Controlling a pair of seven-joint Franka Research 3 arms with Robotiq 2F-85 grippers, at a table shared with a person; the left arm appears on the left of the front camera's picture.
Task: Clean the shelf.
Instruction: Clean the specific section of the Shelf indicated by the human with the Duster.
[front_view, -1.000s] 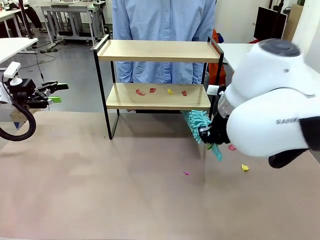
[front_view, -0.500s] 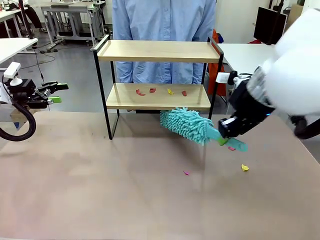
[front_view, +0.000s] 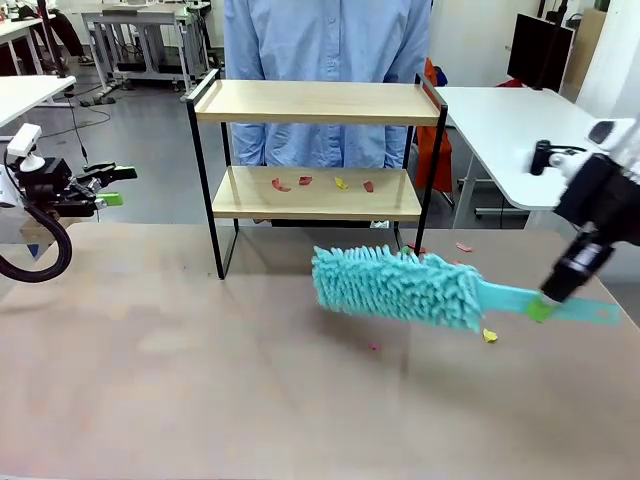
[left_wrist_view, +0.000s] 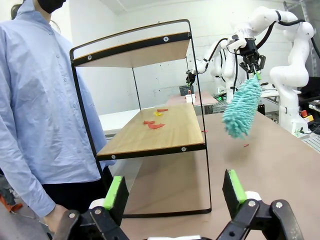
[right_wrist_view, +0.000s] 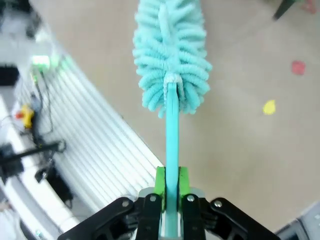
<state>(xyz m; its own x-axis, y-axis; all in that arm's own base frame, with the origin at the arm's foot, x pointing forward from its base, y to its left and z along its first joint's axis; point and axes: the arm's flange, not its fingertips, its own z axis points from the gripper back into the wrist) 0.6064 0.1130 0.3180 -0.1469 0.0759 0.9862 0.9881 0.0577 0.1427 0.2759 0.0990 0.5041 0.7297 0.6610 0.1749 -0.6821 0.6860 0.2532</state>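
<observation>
left gripper (left_wrist_view: 175, 189) with pads spread wide; straight ahead the shelf (left_wrist_view: 165, 134), red and yellow scraps (left_wrist_view: 154, 121) on lower board; farther right, teal duster (left_wrist_view: 242, 106) clamped in right gripper (left_wrist_view: 255, 67).

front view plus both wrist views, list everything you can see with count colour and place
shelf: 1, light wood boards in black frame, far middle of table
shelf scraps: 4, three red and one yellow, on lower board
table scraps: about 6, red, pink and yellow, on table right of middle
duster: 1, teal, held over table in front of shelf
table: 1, tan, under shelf
white tables: at least 2, white, off to both sides
person: 1, light blue shirt, behind shelf
left gripper: 1, black with green pads, open, left edge
right gripper: 1, black with green pads, shut on duster handle, right side
</observation>
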